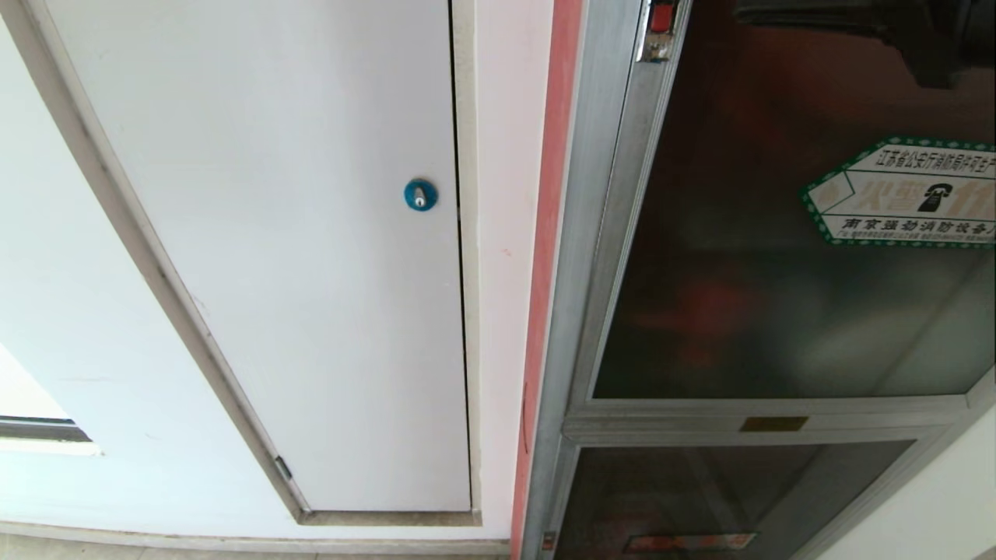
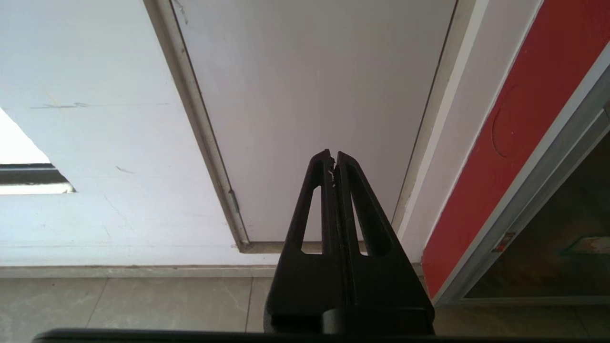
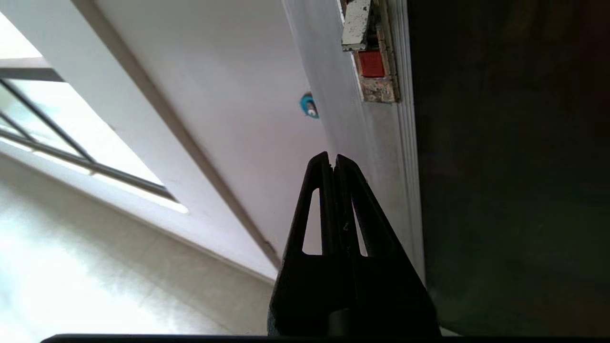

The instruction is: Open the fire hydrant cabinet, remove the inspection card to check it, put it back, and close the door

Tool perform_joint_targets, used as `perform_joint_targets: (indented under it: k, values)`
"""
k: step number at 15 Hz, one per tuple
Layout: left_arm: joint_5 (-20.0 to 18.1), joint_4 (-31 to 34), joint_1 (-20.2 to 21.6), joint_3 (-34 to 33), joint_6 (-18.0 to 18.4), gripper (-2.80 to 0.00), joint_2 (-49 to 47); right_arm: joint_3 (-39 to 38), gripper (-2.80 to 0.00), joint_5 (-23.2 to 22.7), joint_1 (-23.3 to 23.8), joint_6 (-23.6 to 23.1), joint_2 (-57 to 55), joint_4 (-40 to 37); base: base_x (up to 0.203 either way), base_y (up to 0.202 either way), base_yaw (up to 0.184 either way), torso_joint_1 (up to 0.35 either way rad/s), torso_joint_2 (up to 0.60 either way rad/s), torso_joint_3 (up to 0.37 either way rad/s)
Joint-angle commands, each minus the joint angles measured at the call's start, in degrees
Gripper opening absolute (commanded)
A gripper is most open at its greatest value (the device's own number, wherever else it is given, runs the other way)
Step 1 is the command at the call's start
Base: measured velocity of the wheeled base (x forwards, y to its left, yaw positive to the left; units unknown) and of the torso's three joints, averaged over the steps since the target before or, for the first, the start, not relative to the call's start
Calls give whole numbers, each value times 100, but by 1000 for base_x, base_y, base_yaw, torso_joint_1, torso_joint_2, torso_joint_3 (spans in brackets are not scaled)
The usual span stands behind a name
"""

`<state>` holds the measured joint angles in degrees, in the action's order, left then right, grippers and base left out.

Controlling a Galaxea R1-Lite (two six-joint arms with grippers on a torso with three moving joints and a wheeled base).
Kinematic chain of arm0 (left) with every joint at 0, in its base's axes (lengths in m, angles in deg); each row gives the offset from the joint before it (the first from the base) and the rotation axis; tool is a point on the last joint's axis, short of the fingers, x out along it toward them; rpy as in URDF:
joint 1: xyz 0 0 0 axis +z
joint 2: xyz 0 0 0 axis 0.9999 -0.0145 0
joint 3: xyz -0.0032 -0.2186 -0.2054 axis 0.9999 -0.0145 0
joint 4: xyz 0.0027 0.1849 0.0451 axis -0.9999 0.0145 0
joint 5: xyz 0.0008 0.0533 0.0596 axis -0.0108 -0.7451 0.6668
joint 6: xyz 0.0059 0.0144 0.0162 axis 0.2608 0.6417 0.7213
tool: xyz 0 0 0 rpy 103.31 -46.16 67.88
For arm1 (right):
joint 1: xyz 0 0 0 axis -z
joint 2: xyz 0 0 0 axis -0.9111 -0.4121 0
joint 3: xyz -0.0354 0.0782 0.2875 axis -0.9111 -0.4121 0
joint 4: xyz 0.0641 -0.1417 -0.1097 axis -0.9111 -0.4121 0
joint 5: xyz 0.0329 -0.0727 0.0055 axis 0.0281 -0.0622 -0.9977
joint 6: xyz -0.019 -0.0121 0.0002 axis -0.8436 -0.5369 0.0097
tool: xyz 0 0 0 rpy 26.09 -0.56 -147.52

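Observation:
The fire hydrant cabinet's silver frame (image 1: 591, 233) fills the right of the head view. Its door (image 1: 778, 257), dark tinted glass with a green-bordered hexagonal sticker (image 1: 906, 194), is closed, and a small red latch (image 1: 661, 17) sits at its top left corner. Red shapes show dimly behind the glass. The inspection card is hidden. In the right wrist view my right gripper (image 3: 333, 159) is shut and empty, close to the door's frame (image 3: 381, 157), with the red latch (image 3: 371, 64) some way beyond its tips. My left gripper (image 2: 333, 157) is shut, low, pointing at the white panel door (image 2: 310, 95).
A white panel door (image 1: 296, 233) with a blue round lock (image 1: 420, 194) stands left of the cabinet, with a red strip (image 1: 548, 233) between them. A smaller lower glass door (image 1: 700, 498) sits under the main one. A window (image 3: 62, 133) lies further left. Tiled floor (image 2: 124, 305) runs below.

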<state>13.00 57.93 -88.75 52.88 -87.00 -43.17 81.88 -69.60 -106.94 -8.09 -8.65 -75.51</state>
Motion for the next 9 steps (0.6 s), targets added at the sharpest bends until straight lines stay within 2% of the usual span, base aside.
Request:
perform_joint_targets:
  k: [1, 4, 9]
  values:
    - [-1, 1, 2, 0, 0, -280, -5, 15, -280, 481, -319, -239, 29, 3, 0, 0, 0, 0, 0, 0]
    - [-1, 1, 2, 0, 0, -280, -5, 117, -280, 1362, -761, -616, -88, 12, 0, 0, 0, 0, 0, 0]
    - [-1, 1, 2, 0, 0, -280, -5, 44, -280, 1790, -802, -657, -197, 56, 0, 0, 0, 0, 0, 0]
